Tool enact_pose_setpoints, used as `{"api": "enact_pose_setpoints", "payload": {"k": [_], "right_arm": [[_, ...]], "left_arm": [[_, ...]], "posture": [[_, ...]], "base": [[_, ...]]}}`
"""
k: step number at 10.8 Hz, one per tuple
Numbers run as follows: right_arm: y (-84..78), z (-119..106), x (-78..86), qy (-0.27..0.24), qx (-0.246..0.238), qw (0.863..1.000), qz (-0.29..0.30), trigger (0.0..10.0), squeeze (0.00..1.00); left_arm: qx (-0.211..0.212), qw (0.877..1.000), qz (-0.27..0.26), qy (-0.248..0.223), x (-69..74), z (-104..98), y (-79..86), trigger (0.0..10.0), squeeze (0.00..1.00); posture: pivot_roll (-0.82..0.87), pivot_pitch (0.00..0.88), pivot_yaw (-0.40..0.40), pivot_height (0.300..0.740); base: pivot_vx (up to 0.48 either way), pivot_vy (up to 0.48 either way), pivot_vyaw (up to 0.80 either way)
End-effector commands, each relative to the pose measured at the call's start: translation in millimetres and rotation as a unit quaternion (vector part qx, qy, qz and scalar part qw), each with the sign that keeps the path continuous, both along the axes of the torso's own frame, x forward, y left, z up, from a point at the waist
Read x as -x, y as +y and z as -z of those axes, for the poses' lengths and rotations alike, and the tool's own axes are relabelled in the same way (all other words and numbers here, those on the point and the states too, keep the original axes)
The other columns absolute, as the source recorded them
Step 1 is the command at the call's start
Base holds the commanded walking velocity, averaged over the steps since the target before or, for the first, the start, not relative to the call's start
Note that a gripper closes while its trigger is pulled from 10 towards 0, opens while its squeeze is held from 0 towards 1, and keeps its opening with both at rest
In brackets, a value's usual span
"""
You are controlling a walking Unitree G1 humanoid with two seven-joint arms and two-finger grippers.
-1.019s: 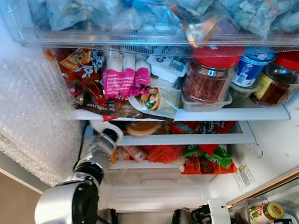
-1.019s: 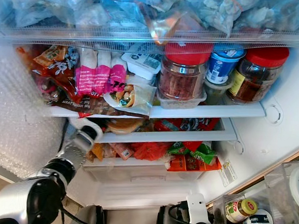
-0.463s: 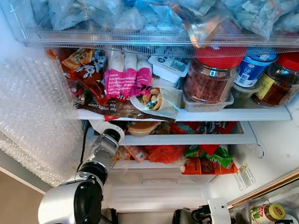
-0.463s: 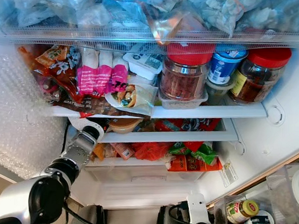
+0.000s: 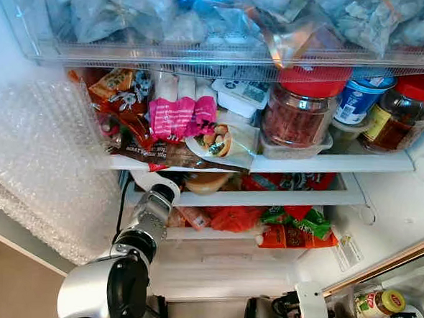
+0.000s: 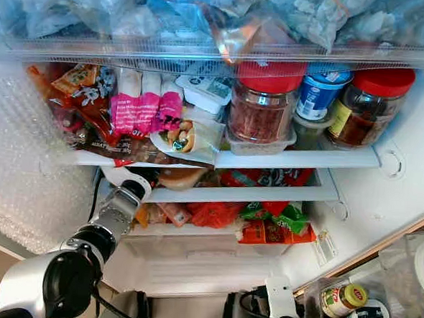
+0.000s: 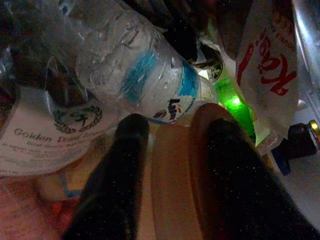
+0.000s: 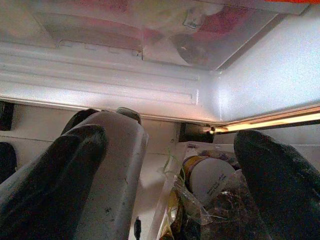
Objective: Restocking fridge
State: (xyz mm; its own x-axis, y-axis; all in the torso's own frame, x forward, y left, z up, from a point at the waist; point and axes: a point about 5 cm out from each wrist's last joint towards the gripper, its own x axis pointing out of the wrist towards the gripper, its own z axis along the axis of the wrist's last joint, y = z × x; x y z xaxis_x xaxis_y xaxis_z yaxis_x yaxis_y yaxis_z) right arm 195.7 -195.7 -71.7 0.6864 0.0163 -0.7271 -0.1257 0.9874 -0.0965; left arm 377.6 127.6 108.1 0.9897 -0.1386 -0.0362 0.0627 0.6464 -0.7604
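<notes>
A round tan container [image 7: 175,185] with a smooth brownish lid sits clamped between the two black fingers [image 7: 117,175] of the left gripper [image 7: 172,150], one finger on each side of it, inside the middle shelf [image 5: 267,198] of the open fridge. From the head camera its tan lid [image 5: 203,181] shows just past the silver left wrist, tucked under the shelf above. Right beyond the fingertips lies a clear plastic water bottle [image 7: 135,70], ribbed and beaded with moisture, its blue-and-white label reading partly "Lav". Beside the left finger is a white paper label printed "Golden Dried" [image 7: 55,135] with a wreath emblem; the third word is cut off. Past the other finger hangs a white plastic bag with red lettering [image 7: 272,75] that cannot be read, and a bright green packet [image 7: 227,97] glows behind it.

On the shelf above stand a red-lidded clear jar [image 5: 298,110] of reddish bits, a blue-and-white tub [image 5: 359,99], a second red-lidded jar [image 5: 402,113] with a yellow label, pink-wrapped packs [image 5: 179,114] and a wrapped sandwich roll [image 5: 217,141]. Bubble wrap [image 5: 46,170] covers the fridge's left wall.

The right gripper [image 8: 170,165] hangs low with its fingers wide apart, near a light, rounded grey part close to the camera [image 8: 112,170] and a paper-lidded jar [image 8: 207,177].
</notes>
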Motion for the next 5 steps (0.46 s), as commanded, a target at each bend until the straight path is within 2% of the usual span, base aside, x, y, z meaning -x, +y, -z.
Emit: {"api": "enact_pose_setpoints", "payload": {"k": [1, 5], "right_arm": [[-2.7, 23.0, 45.0, 0.096, 0.008, 0.995, 0.004, 10.0, 0.0], [-1.9, 22.6, 43.3, 0.094, 0.007, 0.996, 0.003, 10.0, 0.0]], "left_arm": [[-0.007, 1.0, 0.015, 0.018, 4.0, 8.6, -3.3, 10.0, 1.0], [0.003, 1.0, 0.026, -0.002, 5.0, 7.3, -1.7, 10.0, 1.0]], "posture": [[-0.12, 0.155, 0.011, 0.62], [-0.11, 0.144, 0.012, 0.62]], "base": [[0.0, 0.0, 0.0], [0.0, 0.0, 0.0]]}}
